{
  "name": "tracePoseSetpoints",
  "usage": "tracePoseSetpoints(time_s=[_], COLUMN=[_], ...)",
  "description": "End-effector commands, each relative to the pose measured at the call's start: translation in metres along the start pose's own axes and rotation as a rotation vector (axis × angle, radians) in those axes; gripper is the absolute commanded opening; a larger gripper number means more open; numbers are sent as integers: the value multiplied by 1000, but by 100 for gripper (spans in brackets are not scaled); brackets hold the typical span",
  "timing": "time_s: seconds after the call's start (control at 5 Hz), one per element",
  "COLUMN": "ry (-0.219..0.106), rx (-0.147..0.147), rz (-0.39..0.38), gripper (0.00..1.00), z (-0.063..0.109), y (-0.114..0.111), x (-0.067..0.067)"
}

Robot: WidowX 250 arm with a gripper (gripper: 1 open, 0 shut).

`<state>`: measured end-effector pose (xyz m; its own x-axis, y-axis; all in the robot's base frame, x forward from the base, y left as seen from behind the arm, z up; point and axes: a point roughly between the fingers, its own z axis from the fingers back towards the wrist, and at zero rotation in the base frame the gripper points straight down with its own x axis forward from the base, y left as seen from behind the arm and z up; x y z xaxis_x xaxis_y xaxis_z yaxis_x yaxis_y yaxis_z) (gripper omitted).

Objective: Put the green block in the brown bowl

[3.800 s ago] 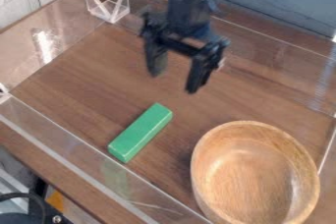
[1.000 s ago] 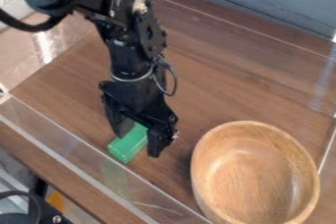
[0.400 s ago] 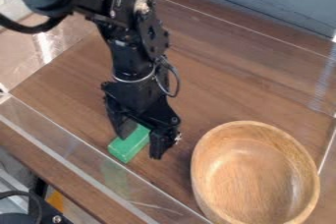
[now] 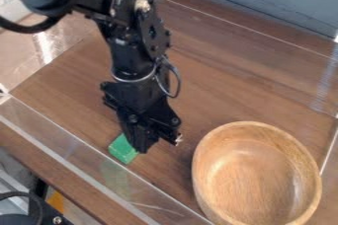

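Green block: the green block [image 4: 122, 149] is lying flat on the wooden table [image 4: 251, 66], near and left of centre. Only its near end is showing from under the arm.
Slip risk: the bar is long, so a grip away from its middle is likely to let it tilt or slide out while lifting.
Rim risk: a low carry to the right is risking the hanging end knocking the bowl's thick rim.
Gripper: the gripper [image 4: 145, 135] is pointing straight down, its fingers drawn together over the block. The block is not yet leaving the table.
Brown bowl: the brown bowl [image 4: 201, 160] is sitting near right, just beside the gripper.
Clear wall: the clear wall [image 4: 73, 175] is running along the near edge, close in front of the block.
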<state>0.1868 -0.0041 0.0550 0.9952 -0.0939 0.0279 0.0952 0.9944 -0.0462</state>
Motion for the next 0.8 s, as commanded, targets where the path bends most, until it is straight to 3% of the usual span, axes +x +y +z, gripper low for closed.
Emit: tracePoseSetpoints(time_s=[0.0, 0.2, 0.4, 0.6], ry=[-44, -61, -69, -59], rx=[19, 9, -5, -7], rz=[-21, -81, -177, -232], gripper=[0, 0, 0, 0], z=[28, 55, 62, 55], y=[-8, -35, -72, -106], x=[10, 22, 32, 39])
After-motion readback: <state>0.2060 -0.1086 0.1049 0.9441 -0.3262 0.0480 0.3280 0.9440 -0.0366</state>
